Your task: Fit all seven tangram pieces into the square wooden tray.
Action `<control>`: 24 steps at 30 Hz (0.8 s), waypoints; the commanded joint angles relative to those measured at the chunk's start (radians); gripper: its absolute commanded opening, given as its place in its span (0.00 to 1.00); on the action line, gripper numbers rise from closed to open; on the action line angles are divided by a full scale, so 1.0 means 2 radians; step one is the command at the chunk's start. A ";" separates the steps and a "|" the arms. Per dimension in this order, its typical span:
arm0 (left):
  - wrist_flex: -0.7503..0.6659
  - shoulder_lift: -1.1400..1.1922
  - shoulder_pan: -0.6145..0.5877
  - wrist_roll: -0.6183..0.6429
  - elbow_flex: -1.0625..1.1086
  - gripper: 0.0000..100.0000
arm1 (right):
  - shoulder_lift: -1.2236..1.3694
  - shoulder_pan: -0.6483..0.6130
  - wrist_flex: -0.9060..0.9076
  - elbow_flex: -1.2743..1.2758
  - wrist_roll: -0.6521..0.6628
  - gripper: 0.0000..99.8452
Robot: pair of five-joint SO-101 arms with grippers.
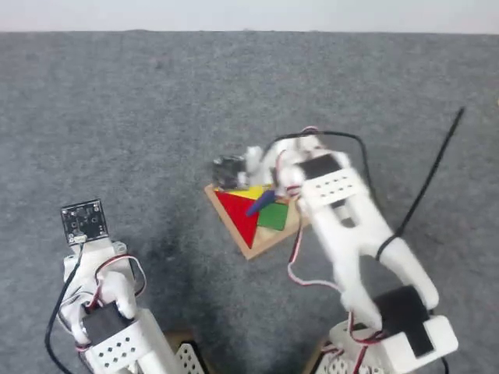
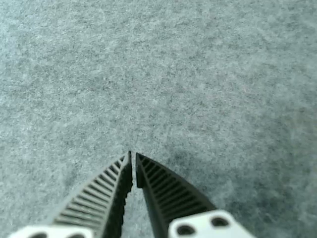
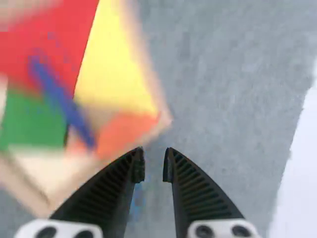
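Blue piece (image 1: 261,204) | judged light, stiff; best gripped by edges | left end effector (image 2: 133,156) together | right end effector (image 3: 153,156) slightly apart

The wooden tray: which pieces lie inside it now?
Inside the wooden tray lie a red triangle, a yellow triangle, a green square and an orange piece. A blue piece lies across them. The right arm covers the rest.

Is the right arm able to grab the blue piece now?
Probably yes. The right gripper hangs at the tray's corner, and the blue piece lies uncovered on top of the red piece.
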 commanded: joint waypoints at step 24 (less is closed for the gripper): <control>0.002 -0.004 0.002 -0.006 -0.003 0.02 | 0.018 -0.023 0.018 0.051 -0.298 0.07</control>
